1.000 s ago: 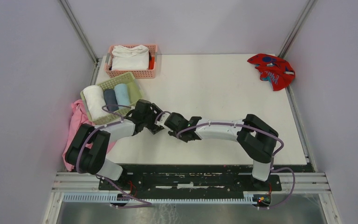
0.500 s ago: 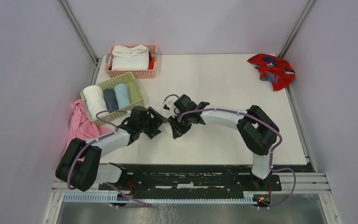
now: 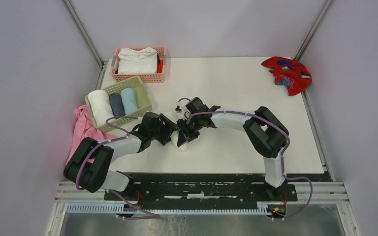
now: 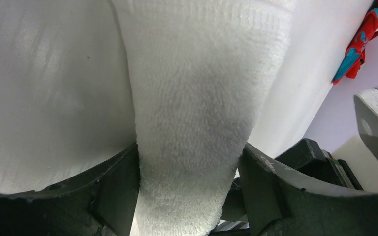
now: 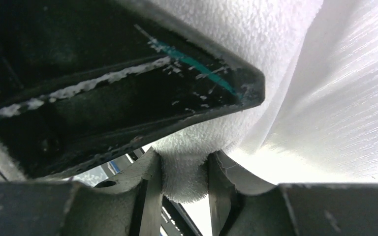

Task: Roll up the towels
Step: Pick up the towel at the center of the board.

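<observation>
Down at the near side of the tabletop [image 3: 236,93], both arms are meeting nose to nose, just ahead of their bases. The left gripper [image 4: 189,189] is reaching in from the left. Its jaws are standing fairly wide and clamping a thick bundle of the white towel [image 4: 202,98], and the terry is filling the whole gap and pressing on both inner faces. The right gripper [image 5: 184,179] is coming in from the right, its jaws much narrower, pinching a thin fold of the same towel. In the right wrist view a black finger with a teal scuff [image 5: 197,64] is lying across the towel just above that pinch, probably the left arm's. From above, only a small white tuft is peeking out beneath the two wrists, lying on the tabletop.

Moving outward, the pink cloth [image 3: 82,129] is bunching up beside the tabletop's left edge. Just beyond it, the green basket [image 3: 145,98] is holding three rolls side by side: a white roll [image 3: 100,106], a dark grey roll [image 3: 116,104] and the light blue towel [image 3: 128,100]. Behind that, in the far left corner, the pink basket [image 3: 138,77] is carrying a folded white cloth [image 3: 138,61]. Way over at the far right corner, well apart from everything else, the red towel [image 3: 286,73] with its teal-blue marks is sitting crumpled and unrolled.
</observation>
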{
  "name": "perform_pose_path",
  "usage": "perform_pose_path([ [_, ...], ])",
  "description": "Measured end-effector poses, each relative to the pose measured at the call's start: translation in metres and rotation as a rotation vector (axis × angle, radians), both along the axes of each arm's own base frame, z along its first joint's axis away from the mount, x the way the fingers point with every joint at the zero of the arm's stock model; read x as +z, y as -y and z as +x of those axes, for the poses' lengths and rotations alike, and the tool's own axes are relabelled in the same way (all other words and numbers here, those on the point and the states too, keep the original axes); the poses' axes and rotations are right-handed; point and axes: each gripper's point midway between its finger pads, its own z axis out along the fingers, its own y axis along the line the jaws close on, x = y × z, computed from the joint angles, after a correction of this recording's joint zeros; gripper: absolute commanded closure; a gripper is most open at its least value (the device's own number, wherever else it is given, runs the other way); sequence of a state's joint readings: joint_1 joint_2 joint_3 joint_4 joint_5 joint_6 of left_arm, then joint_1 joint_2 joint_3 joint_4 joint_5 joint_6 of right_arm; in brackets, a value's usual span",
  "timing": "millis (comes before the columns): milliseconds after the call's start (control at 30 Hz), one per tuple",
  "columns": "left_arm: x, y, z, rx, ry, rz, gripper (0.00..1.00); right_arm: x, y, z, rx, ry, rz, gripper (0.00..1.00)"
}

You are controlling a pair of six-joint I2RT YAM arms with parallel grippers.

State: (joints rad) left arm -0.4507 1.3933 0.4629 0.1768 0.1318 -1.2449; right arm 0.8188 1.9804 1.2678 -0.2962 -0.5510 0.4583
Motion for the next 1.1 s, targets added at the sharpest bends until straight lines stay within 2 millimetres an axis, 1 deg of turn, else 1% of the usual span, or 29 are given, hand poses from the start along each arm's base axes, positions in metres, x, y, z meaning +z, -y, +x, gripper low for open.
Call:
perform_pose_path([
  [200, -0.001, 0.002, 0.003, 0.005, 0.015, 0.002, 0.27, 0.0, -0.002, 0.002, -0.05, -0.11, 0.042, 0.65],
  [267, -0.003, 0.003, 0.004, 0.005, 0.018, 0.001, 0.33, 0.0, -0.003, 0.003, -0.062, -0.133, 0.059, 0.65],
  [333, -0.005, 0.005, 0.006, 0.003, 0.018, -0.002, 0.45, 0.0, -0.002, 0.004, -0.077, -0.152, 0.073, 0.62],
  [400, -0.007, 0.007, 0.008, -0.001, 0.015, -0.007, 0.52, 0.0, -0.001, 0.006, -0.091, -0.165, 0.084, 0.59],
  [567, -0.009, 0.011, 0.012, -0.01, 0.007, -0.014, 0.6, 0.001, 0.002, 0.008, -0.1, -0.164, 0.092, 0.44],
  [667, -0.008, 0.013, 0.014, -0.025, 0.001, 0.012, 0.61, 0.005, 0.006, 0.007, -0.085, -0.126, 0.086, 0.38],
  [800, -0.004, 0.01, 0.019, -0.05, -0.005, 0.074, 0.62, 0.013, 0.024, 0.006, -0.077, -0.041, 0.048, 0.34],
  [900, 0.0, 0.004, 0.025, -0.07, -0.001, 0.134, 0.63, 0.022, 0.049, 0.004, -0.086, 0.044, -0.008, 0.27],
  [933, 0.001, 0.001, 0.027, -0.071, 0.003, 0.15, 0.63, 0.026, 0.055, 0.005, -0.089, 0.067, -0.016, 0.25],
  [1033, 0.007, -0.01, 0.036, -0.075, 0.009, 0.193, 0.63, 0.045, 0.079, 0.011, -0.113, 0.194, -0.054, 0.2],
  [1100, 0.015, -0.02, 0.044, -0.066, 0.018, 0.206, 0.63, 0.055, 0.09, 0.017, -0.129, 0.268, -0.074, 0.17],
])
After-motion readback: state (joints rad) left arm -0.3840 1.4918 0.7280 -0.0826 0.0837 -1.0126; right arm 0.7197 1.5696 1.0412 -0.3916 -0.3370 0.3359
